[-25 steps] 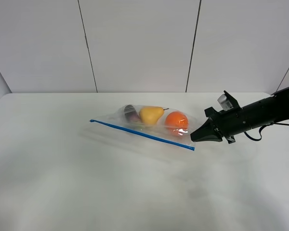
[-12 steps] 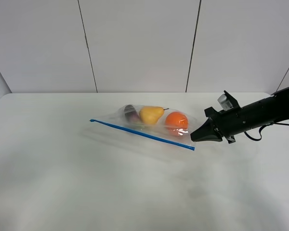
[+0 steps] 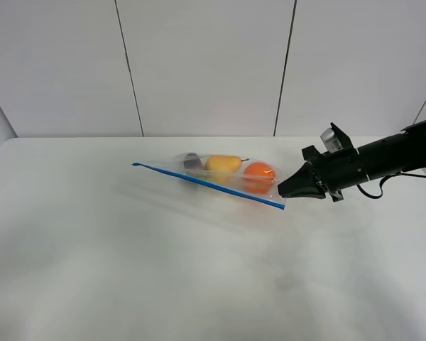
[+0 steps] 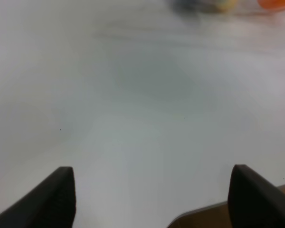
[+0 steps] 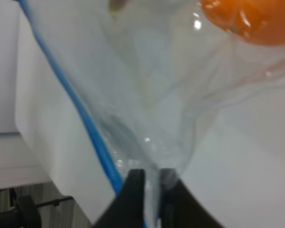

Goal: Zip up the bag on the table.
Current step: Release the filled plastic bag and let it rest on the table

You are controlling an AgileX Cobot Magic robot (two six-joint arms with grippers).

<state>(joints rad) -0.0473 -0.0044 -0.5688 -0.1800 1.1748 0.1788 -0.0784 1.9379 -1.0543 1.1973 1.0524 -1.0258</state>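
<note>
1. Gripping is seen in the exterior high view: the right gripper point(image 3: 282, 192), at the end of a black arm point(image 3: 383, 160) reaching in from the right, is closed on the right-hand corner of the bag point(image 3: 220, 177), close to the end of the blue zipper strip point(image 3: 209, 186).
2. The bag is shown right of the middle of the table point(image 3: 128, 270), toward the far side, and its outline is slightly blurred. The zipper strip is seen running along its near edge, from far left down to near right.
3. Through the clear plastic an orange point(image 3: 259, 175) is seen nearest the gripper, a yellow pear point(image 3: 223, 164) to its left, and a dark eggplant point(image 3: 192, 163) further left.
4. No left arm is visible in this view.
5. In the left wrist view, the two dark fingers point(image 4: 54, 199) of the left gripper point(image 4: 152, 199) are seen set wide apart with nothing between them, over bare white tabletop. Blurred fruit colours are seen well beyond it, at the picture's edge.
6. In the right wrist view, the fingertips point(image 5: 133, 190) of the right gripper point(image 5: 150, 192) are seen pinched close together on a gathered fold of the clear plastic point(image 5: 152, 104), with the blue strip point(image 5: 76, 104) just beside them.
7. The orange point(image 5: 247, 19) is seen inside the bag, beyond the pinched fold.
</note>
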